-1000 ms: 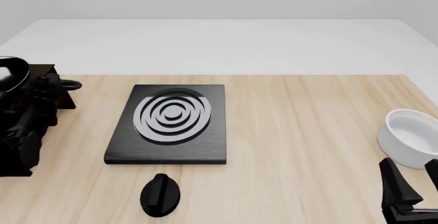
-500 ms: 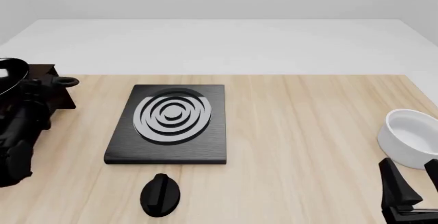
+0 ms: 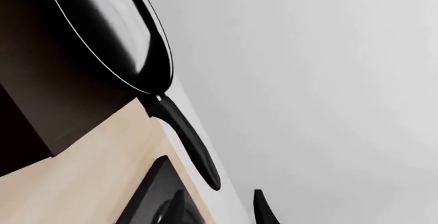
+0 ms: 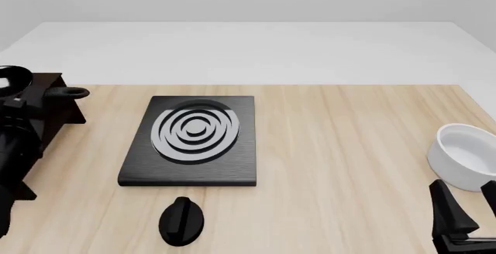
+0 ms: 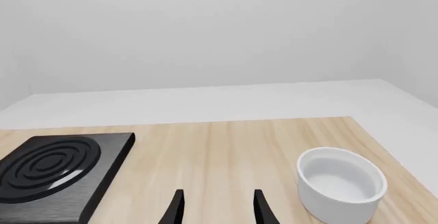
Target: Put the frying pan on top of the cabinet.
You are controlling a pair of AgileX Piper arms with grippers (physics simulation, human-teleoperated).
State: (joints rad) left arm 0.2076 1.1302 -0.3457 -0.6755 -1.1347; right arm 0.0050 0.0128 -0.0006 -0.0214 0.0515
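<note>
Left tool [image 3: 215,211] open beside frying pan [image 3: 110,34] on cabinet [image 3: 41,96]

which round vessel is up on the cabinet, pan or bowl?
The frying pan: it rests on the dark cabinet, handle overhanging the edge. The white bowl sits on the table near the right gripper.

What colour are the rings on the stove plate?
Grey rings on a black stove plate, clearest in the front view.
</note>
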